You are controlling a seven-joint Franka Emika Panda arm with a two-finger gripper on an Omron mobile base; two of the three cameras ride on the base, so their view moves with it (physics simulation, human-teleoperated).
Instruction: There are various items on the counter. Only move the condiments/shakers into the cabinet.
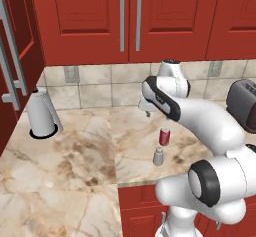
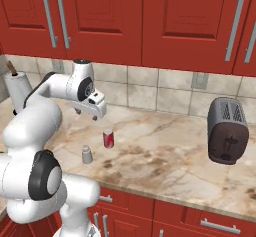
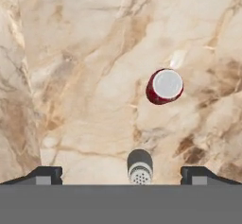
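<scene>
Hand view: pincer (image 3: 121, 176) wide and empty above grey shaker (image 3: 140, 167) on surface (image 3: 85, 76), soda can (image 3: 164, 86) nearby, shaker unmoved.

Grey shaker (image 3: 140, 167), red can (image 3: 163, 86), veined beige counter (image 3: 85, 76)

Open counter (image 3: 85, 76) all round grey shaker (image 3: 140, 166); red soda can (image 3: 164, 86) stands near (only nearby obstacle).
</scene>
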